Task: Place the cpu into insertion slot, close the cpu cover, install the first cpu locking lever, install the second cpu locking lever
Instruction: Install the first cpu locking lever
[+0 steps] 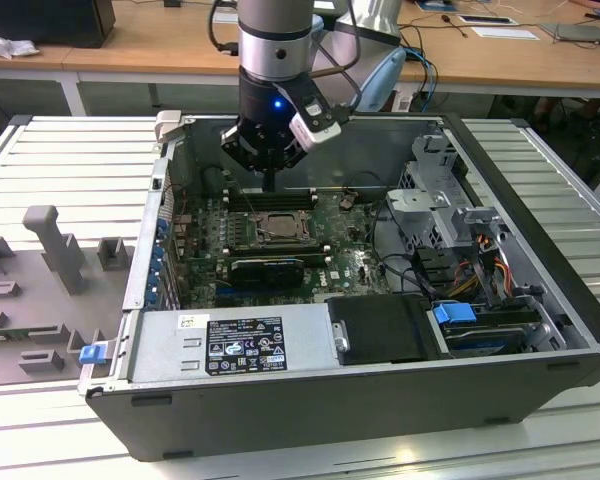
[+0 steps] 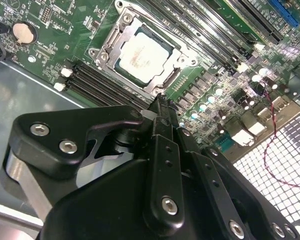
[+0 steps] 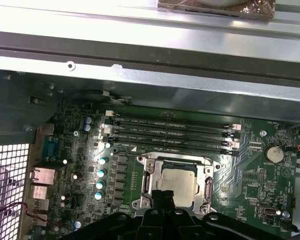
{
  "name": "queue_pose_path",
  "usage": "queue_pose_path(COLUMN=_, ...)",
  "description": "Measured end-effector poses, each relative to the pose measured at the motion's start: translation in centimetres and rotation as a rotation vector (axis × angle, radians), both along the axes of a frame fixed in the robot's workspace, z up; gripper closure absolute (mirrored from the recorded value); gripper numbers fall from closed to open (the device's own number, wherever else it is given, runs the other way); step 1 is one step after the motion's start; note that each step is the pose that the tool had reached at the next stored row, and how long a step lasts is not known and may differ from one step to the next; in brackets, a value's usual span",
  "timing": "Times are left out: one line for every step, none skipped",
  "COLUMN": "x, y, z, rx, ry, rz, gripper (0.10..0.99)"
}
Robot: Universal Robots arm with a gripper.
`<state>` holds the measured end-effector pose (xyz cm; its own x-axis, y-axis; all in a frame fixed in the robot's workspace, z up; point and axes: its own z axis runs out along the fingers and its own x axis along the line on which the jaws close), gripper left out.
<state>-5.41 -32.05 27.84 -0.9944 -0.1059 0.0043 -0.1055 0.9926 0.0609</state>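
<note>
The cpu (image 2: 142,52) lies flat in the insertion slot (image 3: 140,202) on the green motherboard (image 1: 345,262), its pale silvery top showing in both wrist views. The grey metal cpu cover (image 2: 110,42) lies down around the chip as a frame. My gripper (image 2: 160,100) hovers just off one edge of the socket with its two black fingers pressed together and nothing between them. In the exterior view the gripper (image 1: 268,185) hangs over the back of the board, above the cpu (image 1: 278,228). In the first wrist view the gripper (image 3: 162,197) overlaps the near edge of the cpu (image 3: 179,181).
Long black memory slots (image 3: 172,131) run beside the socket. The open case's walls (image 1: 155,230) enclose the board. A drive cage with cables (image 1: 450,215) stands at the exterior view's right, and the power supply (image 1: 230,345) at the front. A grey fixture (image 1: 50,245) sits outside on the left.
</note>
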Motion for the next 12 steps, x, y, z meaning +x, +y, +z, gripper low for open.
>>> queue_pose_path(x=-0.06, y=0.00, z=0.00, rx=0.000, ry=-0.0001, rz=0.002, gripper=0.980)
queue_pose_path(x=-0.18, y=0.00, z=0.00, rx=0.000, ry=-0.0001, rz=0.002, gripper=0.980)
queue_pose_path(x=-0.28, y=0.00, z=0.00, rx=0.000, ry=-0.0002, rz=0.003, gripper=0.980)
queue_pose_path(x=-0.36, y=0.00, z=0.00, rx=0.000, ry=-0.0003, rz=0.002, gripper=0.980)
queue_pose_path(x=-0.47, y=0.00, z=0.00, rx=0.000, ry=-0.0003, rz=0.002, gripper=0.980)
queue_pose_path(x=-0.57, y=0.00, z=0.00, rx=0.000, ry=-0.0004, rz=0.002, gripper=0.980)
queue_pose_path(x=-0.62, y=0.00, z=0.00, rx=0.000, ry=-0.0003, rz=0.002, gripper=0.980)
queue_pose_path(x=-0.69, y=0.00, z=0.00, rx=0.000, ry=-0.0003, rz=0.002, gripper=0.980)
queue_pose_path(x=-0.76, y=0.00, z=0.00, rx=0.000, ry=-0.0004, rz=0.002, gripper=0.980)
queue_pose_path(x=-0.84, y=0.00, z=0.00, rx=0.000, ry=-0.0003, rz=0.002, gripper=0.980)
queue_pose_path(x=-0.91, y=0.00, z=0.00, rx=0.000, ry=-0.0003, rz=0.002, gripper=0.980)
queue_pose_path(x=-0.98, y=0.00, z=0.00, rx=0.000, ry=-0.0003, rz=0.002, gripper=0.980)
